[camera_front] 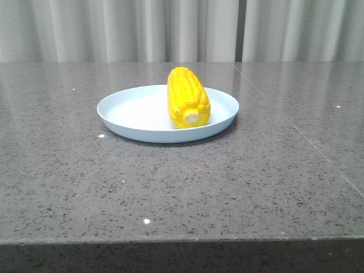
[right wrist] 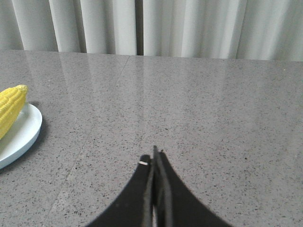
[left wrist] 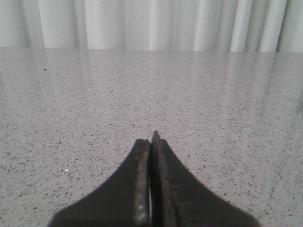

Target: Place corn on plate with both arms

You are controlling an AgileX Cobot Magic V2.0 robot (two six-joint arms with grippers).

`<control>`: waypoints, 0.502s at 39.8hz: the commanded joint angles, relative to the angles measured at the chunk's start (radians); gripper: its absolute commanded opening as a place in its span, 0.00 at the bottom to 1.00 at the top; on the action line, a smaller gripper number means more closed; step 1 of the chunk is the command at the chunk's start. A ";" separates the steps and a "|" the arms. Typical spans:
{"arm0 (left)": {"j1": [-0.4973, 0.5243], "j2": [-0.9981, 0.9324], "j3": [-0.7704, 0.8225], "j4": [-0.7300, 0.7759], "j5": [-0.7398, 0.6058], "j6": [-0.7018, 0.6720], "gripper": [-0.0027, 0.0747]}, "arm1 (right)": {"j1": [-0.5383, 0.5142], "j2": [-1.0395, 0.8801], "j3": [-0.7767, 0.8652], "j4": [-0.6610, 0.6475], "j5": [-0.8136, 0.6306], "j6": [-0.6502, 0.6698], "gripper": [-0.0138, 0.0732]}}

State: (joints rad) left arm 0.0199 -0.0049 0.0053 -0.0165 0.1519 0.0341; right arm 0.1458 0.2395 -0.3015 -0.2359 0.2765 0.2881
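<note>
Closest to me in each wrist view are my own fingers: my left gripper (left wrist: 152, 142) is pressed fully together on nothing, and my right gripper (right wrist: 155, 156) is the same, both hovering over bare speckled table (camera_front: 170, 187). I judge they sit clear because the job looks finished. Farther out, the pale-blue plate (camera_front: 122, 114) rests flat mid-table, and the corn (camera_front: 187, 96) lies inside it, right of centre, stub end facing the front camera. Curtains (camera_front: 170, 28) hang behind.
</note>
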 commanded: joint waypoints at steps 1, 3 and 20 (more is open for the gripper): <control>0.000 -0.019 0.004 -0.004 -0.084 -0.005 0.01 | -0.005 0.008 -0.026 -0.022 -0.083 -0.008 0.08; 0.000 -0.019 0.004 -0.004 -0.084 -0.005 0.01 | -0.005 0.008 -0.026 -0.022 -0.083 -0.008 0.08; 0.000 -0.019 0.004 -0.004 -0.084 -0.005 0.01 | -0.030 -0.087 0.114 0.071 -0.197 -0.195 0.08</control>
State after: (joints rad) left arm 0.0199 -0.0049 0.0053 -0.0165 0.1519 0.0341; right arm 0.1371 0.1821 -0.2012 -0.2317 0.1950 0.2074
